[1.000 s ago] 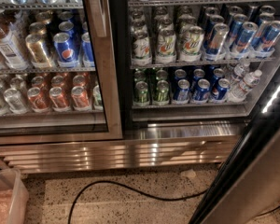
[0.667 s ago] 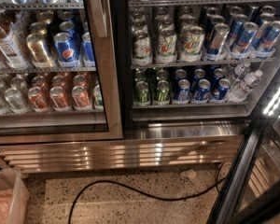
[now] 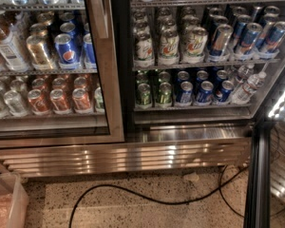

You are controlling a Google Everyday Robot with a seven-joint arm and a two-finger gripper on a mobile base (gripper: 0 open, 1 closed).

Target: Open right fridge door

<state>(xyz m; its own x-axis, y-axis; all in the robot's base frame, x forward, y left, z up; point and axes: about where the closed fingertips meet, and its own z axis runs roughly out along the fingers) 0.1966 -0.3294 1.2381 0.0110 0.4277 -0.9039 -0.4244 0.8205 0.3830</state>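
Note:
The fridge (image 3: 133,156) fills the view, with a slatted steel grille along its base. The right fridge door (image 3: 278,175) stands swung out at the far right, seen nearly edge-on. Its black trim (image 3: 256,184) runs almost vertically and light strips reflect in its glass. The right compartment lies uncovered, with cans (image 3: 190,42) and small water bottles (image 3: 247,82) on wire shelves. The left door (image 3: 107,80) is shut over Pepsi and red cans. The gripper is out of view.
A black cable (image 3: 133,197) loops over the speckled floor in front of the grille. A clear plastic bin (image 3: 7,204) sits at the lower left corner. A small pale scrap (image 3: 191,177) lies by the grille.
The right door's dark edge has swung from a diagonal across the lower right to a near-vertical line at the right edge. More of the floor and grille now shows.

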